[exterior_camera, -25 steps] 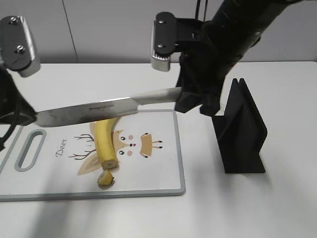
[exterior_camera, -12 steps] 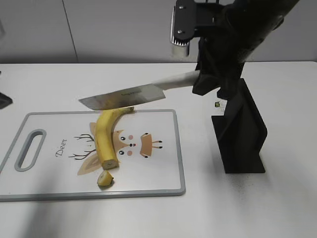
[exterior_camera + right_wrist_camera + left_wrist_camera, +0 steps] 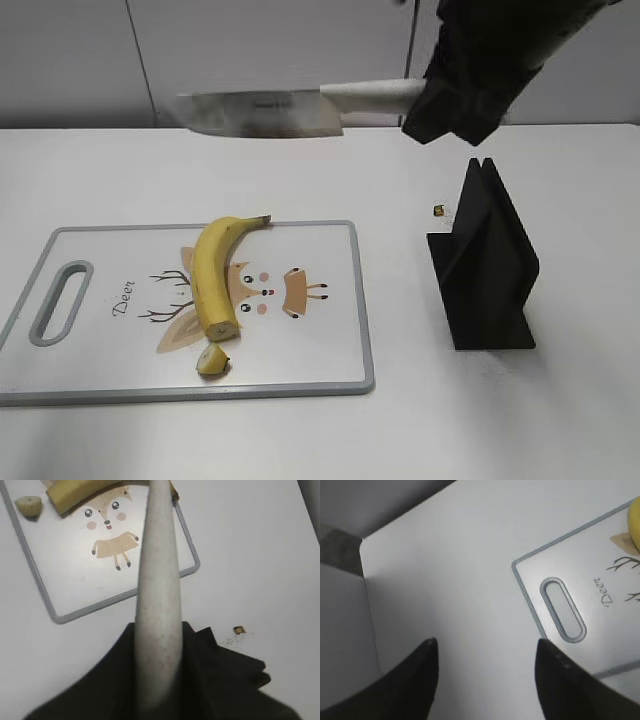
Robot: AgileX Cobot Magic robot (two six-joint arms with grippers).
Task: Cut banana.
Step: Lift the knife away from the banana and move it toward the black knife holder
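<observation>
A yellow banana (image 3: 212, 275) lies on the white cutting board (image 3: 320, 345) with a deer drawing; a small cut end piece (image 3: 211, 361) lies just in front of it. My right gripper (image 3: 440, 100) is shut on the pale handle of a knife (image 3: 262, 112) and holds it level, high above the right side of the board. The right wrist view shows the handle (image 3: 157, 590) between the jaws, with the banana (image 3: 75, 495) and the cut piece (image 3: 28, 505) far below. My left gripper (image 3: 485, 647) is open and empty over bare table left of the board (image 3: 600, 630); it is out of the exterior view.
A black knife stand (image 3: 485, 260) stands to the right of the board. A small brown crumb (image 3: 439, 210) lies on the table by the stand and also shows in the right wrist view (image 3: 239, 629). The table's left edge (image 3: 365, 580) is near my left gripper.
My right gripper has lifted the knife up and to the right, away from the banana. My left arm has drawn back out of the exterior view on the left.
</observation>
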